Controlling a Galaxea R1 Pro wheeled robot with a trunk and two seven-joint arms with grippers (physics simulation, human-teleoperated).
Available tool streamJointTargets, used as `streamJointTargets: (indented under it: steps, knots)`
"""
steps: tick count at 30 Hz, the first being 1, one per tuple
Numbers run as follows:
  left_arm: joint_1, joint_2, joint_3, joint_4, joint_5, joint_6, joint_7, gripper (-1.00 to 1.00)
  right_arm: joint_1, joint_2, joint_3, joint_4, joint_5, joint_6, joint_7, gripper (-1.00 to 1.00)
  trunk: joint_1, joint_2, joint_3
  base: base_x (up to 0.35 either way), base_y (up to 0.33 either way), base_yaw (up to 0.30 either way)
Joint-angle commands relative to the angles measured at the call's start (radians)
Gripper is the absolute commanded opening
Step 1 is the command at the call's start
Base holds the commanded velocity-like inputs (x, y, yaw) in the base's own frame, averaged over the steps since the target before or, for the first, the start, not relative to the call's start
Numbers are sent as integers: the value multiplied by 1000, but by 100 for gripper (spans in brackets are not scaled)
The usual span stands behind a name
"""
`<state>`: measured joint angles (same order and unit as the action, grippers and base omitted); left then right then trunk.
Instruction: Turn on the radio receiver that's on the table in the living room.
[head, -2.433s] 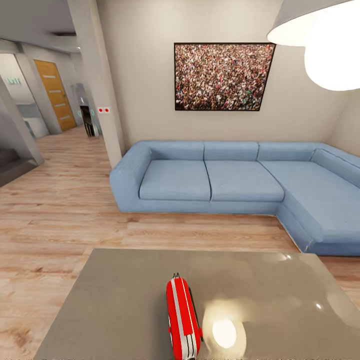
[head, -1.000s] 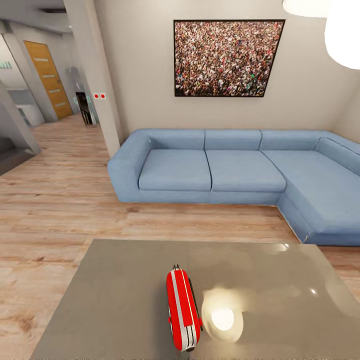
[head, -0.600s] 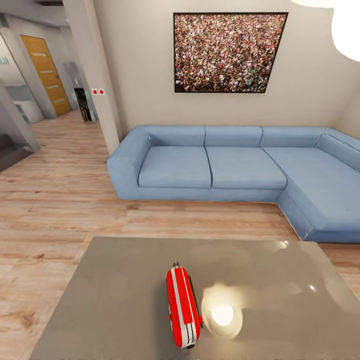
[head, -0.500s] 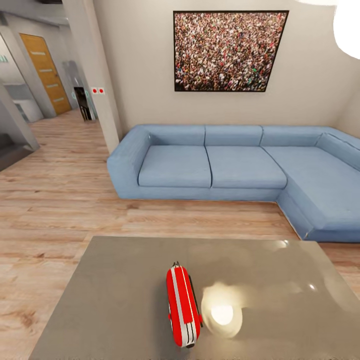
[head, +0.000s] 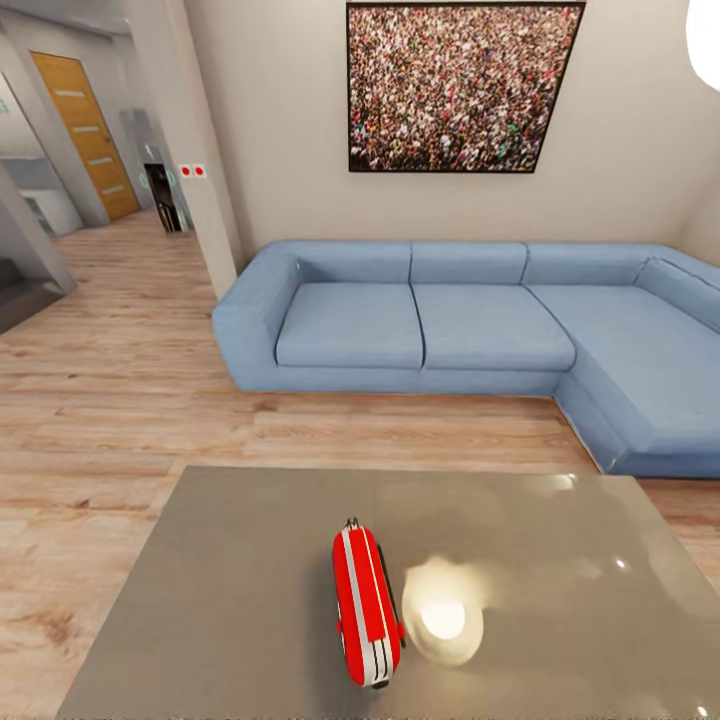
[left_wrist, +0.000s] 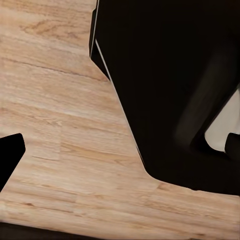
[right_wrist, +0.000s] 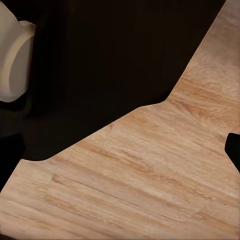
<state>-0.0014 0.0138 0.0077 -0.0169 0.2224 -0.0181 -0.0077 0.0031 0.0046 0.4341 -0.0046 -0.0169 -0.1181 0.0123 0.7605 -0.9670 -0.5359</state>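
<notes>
The red radio receiver (head: 366, 605) with white stripes stands end-on to me on the glossy grey-brown table (head: 220, 600), near its front middle; its thin handle runs along the top and its dial face is hidden. A lamp's bright reflection lies on the tabletop just right of it. In the left wrist view my left gripper (left_wrist: 120, 152) is open, dark fingertips (left_wrist: 10, 156) far apart over the plank floor. In the right wrist view my right gripper (right_wrist: 120, 150) is open too, with nothing between its fingers. Both wrist views look down past my dark base.
Beyond the table a blue L-shaped sofa (head: 450, 340) fills the back and right, under a crowd picture (head: 460, 85). A white pendant lamp (head: 706, 30) hangs at the top right. Left of a pillar (head: 195, 130), wood floor (head: 100, 380) leads to a hallway with an orange door (head: 85, 120).
The camera has moved closer and tilted down: the picture and lamp slid up the frame, and the table and radio sit a little higher. The radio has not moved on the table.
</notes>
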Motion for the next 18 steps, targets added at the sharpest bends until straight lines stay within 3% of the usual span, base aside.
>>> streamJointTargets:
  steps: [1, 18]
  knots:
    - [0, 0, 0, 0, 0, 0, 0, 100, 0, 0, 0, 0, 0, 0, 0, 100, 0, 0, -2, 0, 0, 0]
    - [0, 0, 0, 0, 0, 0, 0, 100, 0, 0, 0, 0, 0, 0, 0, 100, 0, 0, -29, 0, 0, 0]
